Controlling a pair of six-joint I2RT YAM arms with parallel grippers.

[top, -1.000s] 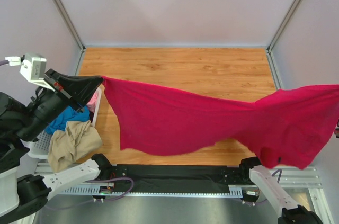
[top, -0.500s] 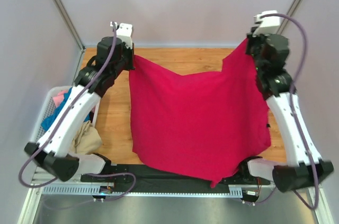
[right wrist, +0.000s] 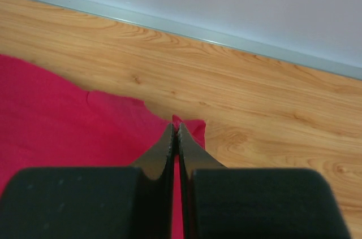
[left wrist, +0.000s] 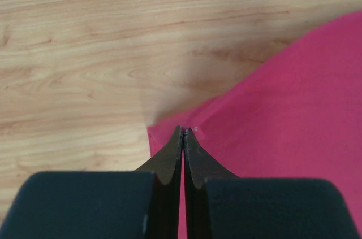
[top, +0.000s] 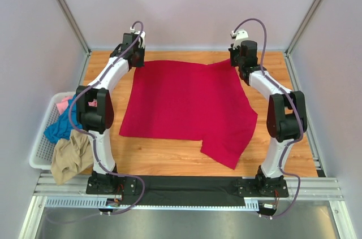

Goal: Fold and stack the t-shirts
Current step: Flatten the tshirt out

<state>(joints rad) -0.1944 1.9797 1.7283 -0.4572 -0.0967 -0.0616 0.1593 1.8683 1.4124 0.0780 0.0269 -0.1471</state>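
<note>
A large crimson t-shirt [top: 181,100] lies partly on the wooden table, its near right sleeve sticking out toward the near edge. At the far left my left gripper [top: 137,61] is shut on the shirt's far left corner [left wrist: 169,129]. At the far right my right gripper [top: 233,61] is shut on the shirt's far right corner [right wrist: 192,126]. Both arms reach far out, low over the table. In the wrist views each pair of fingertips [left wrist: 182,133] [right wrist: 174,127] pinches red cloth. A teal t-shirt [top: 56,129], a pink t-shirt [top: 65,103] and a tan t-shirt [top: 70,157] sit in the basket.
The white lattice basket [top: 38,151] stands at the table's left edge, the tan cloth hanging over its near rim. Grey walls enclose the table on three sides. A black strip [top: 181,185] runs between the arm bases at the near edge.
Both arms swung from holding the red t-shirt up in the air to stretching forward, and the shirt came down partly onto the table, its far edge still held up.
</note>
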